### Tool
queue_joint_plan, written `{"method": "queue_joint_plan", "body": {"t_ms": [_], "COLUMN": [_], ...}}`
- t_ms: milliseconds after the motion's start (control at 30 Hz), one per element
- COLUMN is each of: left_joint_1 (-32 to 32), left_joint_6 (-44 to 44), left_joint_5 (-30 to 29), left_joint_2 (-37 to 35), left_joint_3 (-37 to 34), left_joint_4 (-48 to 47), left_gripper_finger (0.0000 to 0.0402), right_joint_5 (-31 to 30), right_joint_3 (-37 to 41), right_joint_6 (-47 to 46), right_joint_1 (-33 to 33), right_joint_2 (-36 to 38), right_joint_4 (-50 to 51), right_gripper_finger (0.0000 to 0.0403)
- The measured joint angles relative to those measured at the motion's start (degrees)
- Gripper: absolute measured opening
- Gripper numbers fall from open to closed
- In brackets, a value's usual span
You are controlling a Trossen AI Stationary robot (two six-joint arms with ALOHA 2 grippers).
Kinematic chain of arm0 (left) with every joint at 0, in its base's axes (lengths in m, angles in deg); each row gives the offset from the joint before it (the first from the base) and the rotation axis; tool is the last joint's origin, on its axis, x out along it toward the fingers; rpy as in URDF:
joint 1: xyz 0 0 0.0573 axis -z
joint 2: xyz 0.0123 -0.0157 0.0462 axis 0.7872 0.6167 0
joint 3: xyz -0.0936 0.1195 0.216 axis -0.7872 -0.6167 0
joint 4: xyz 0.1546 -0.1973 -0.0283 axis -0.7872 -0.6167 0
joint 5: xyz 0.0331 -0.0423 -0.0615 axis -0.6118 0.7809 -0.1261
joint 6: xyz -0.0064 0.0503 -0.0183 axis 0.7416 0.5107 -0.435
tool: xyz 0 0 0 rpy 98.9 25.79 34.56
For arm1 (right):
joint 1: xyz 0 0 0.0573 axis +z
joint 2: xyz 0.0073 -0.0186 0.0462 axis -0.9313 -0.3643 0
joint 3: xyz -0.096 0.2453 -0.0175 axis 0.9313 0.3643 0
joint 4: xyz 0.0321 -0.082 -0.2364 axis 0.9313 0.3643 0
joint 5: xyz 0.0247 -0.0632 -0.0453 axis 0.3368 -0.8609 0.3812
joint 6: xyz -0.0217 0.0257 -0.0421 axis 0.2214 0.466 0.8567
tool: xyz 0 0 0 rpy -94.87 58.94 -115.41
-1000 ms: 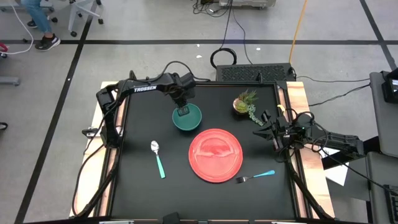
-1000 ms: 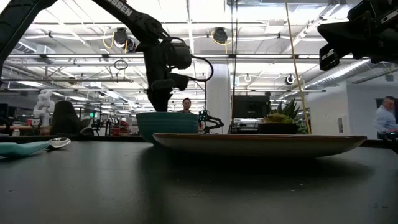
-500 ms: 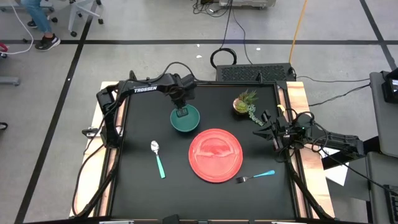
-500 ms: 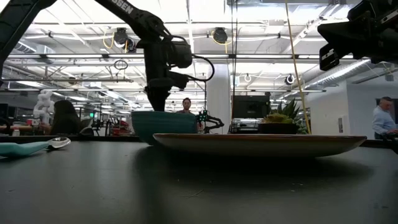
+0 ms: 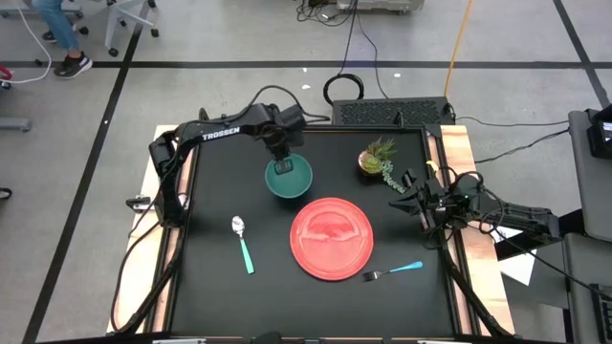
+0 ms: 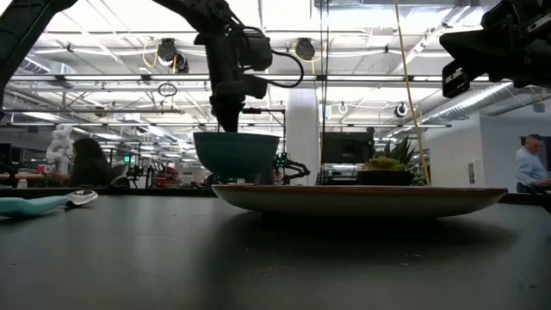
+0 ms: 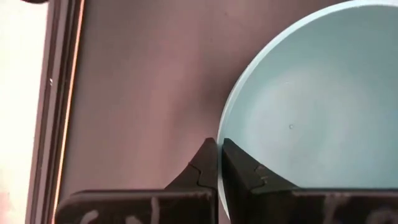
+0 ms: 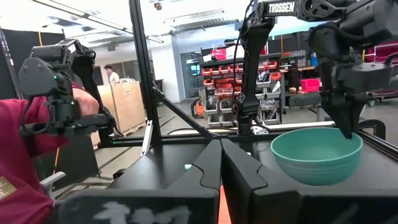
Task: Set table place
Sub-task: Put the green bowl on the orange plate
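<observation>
While our left gripper (image 5: pixel 281 166) is pinched shut on the rim of the teal bowl (image 5: pixel 290 179), the bowl hangs beneath it, lifted clear of the counter (image 5: pixel 210 277) in the low view. The red plate (image 5: pixel 332 237) lies just below and to the side of the bowl, not touching it. The spoon (image 5: pixel 243 244) rests on the counter farther from that gripper. Our right gripper (image 5: pixel 409 196) waits closed and empty at the counter's edge, with the fork (image 5: pixel 392 270) near it beside the plate.

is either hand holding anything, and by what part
The left hand pinches the bowl by its rim, lifted off the table. The right hand holds nothing.
</observation>
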Motion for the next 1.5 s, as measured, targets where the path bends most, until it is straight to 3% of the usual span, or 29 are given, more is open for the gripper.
{"method": "queue_joint_plan", "body": {"t_ms": [800,1500], "left_joint_1": [0.7,8.04], "left_joint_6": [1.38,0.67], "left_joint_5": [0.14,1.66], "left_joint_2": [-0.01,-0.01], "left_joint_3": [0.0,2.44], "left_joint_4": [-1.24,-1.22], "left_gripper_finger": [0.0003,0.0003], "right_joint_5": [0.0,0.0], "right_joint_3": [0.01,0.02], "right_joint_6": [-0.02,0.2], "right_joint_1": [0.0,0.0], "right_joint_2": [0.02,0.0], "right_joint_4": [0.0,0.0], "right_gripper_finger": [0.0,0.0]}}
